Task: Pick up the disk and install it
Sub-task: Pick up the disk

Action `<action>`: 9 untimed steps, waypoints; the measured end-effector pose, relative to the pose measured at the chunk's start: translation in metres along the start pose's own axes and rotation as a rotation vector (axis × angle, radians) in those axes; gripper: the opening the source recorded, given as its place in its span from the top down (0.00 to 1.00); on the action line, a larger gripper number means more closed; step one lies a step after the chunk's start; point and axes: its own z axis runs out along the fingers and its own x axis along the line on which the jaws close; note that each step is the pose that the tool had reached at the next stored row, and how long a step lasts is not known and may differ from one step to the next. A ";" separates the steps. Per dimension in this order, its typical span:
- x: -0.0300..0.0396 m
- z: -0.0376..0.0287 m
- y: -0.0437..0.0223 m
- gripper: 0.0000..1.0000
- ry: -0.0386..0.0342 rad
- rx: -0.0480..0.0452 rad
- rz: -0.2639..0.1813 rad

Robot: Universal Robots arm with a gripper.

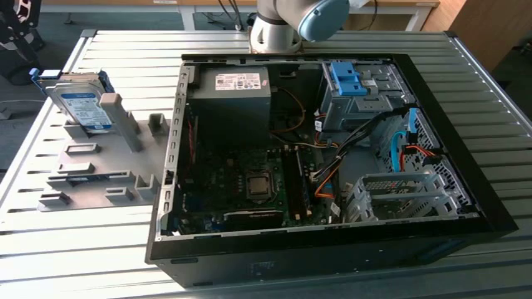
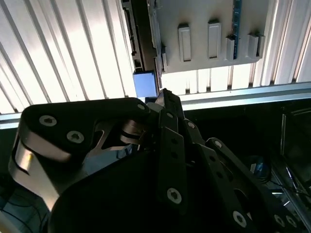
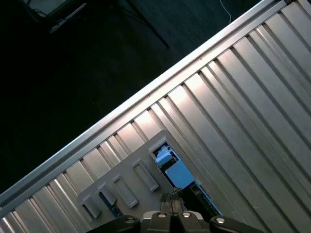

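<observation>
ribbed metal table (image 1: pixel 75 249) under everything. one open pc case (image 1: pixel 332 258) lying flat on it, across the middle and the exterior view's right. inside, per the exterior view:
- dark-grey box with white sticker (image 1: pixel 233 106), far left
- motherboard (image 1: pixel 241 180), nearer than that box
- blue latch piece (image 1: pixel 345 78) on a grey metal cage, far right
- silver drive cage (image 1: pixel 407 196), near right
- blue cable (image 1: pixel 395 143) between the two cages

one arm (image 1: pixel 287 25) at the far edge, behind the case. one grey fixture (image 1: pixel 104 165) with raised slots on the table, just beside the case on the exterior view's left.

one disk (image 1: pixel 83 109) parked in the fixture's far-left corner, on edge and leaning, label face showing, blue rail along the side. not yet in the case.

one gripper (image 2: pixel 165 94), fingers closed tip to tip, nothing between them. hanging above the fixture end of the table, apart from the disk, no contact.

second wrist view: gripper linkages close up, disk (image 2: pixel 145 83) as a blue patch just past the tips, fixture (image 2: pixel 199 19) slots beyond. first wrist view: gripper (image 3: pixel 172 196) over the disk (image 3: pixel 176 174) and fixture (image 3: pixel 141 162), plus table ribs and dark floor (image 3: pixel 73 73) past the table edge. exterior view: case interior and arm.
</observation>
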 end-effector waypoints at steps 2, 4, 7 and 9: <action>0.0000 0.0000 0.0000 0.89 0.0010 -0.0001 -0.023; 0.0000 0.0000 0.0000 0.89 0.0018 -0.0002 -0.042; 0.0000 0.0000 0.0000 0.89 0.0029 -0.0002 -0.068; 0.0000 0.0001 0.0000 0.89 0.0035 -0.0002 -0.085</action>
